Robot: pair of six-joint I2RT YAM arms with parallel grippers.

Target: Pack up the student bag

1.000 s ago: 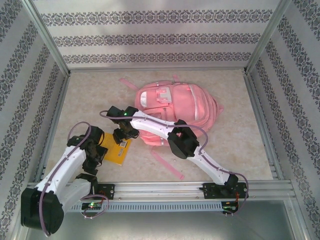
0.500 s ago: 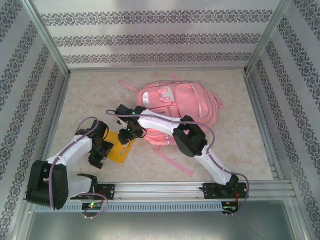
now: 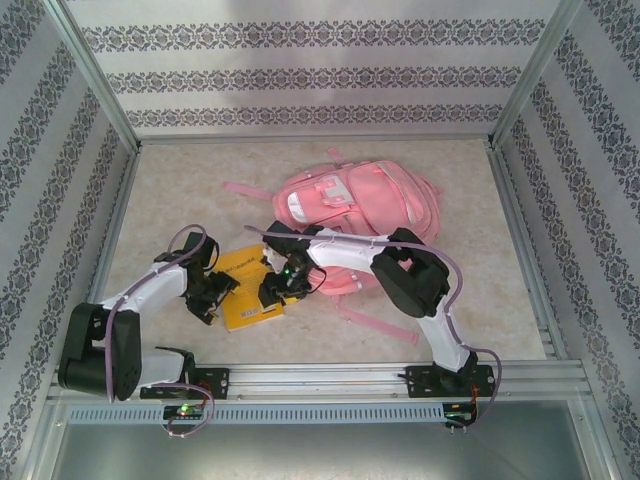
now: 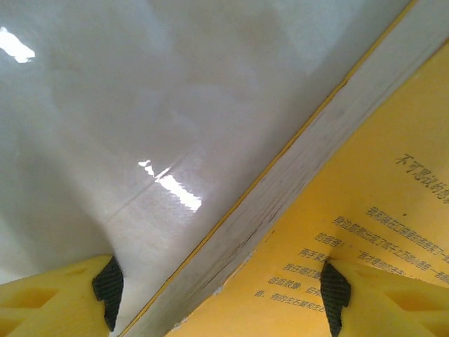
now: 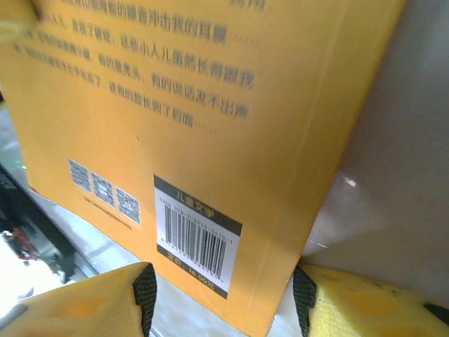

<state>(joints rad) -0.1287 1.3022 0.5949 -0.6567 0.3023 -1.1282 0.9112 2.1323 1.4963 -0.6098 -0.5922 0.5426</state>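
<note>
top external view: nearest to the arm bases, a yellow paperback book (image 3: pixel 245 297) lies on the pale marbled table (image 3: pixel 170 190), between the two grippers. the left gripper (image 3: pixel 215 293) is at the left edge of the book. in the left wrist view its jaws stand wide apart, one yellow finger (image 4: pixel 42 305) over the table and the other over the cover, and they hold nothing. the right gripper (image 3: pixel 276 290) is at the book's right side, jaws about half apart around the corner with a black barcode (image 5: pixel 198 244). maybe the pads touch the book, i cannot tell. farther back, the large pink fabric student bag (image 3: pixel 375 200) lies flat near the middle of the table, pockets facing up, its near edge under the right arm (image 3: pixel 350 255).
</note>
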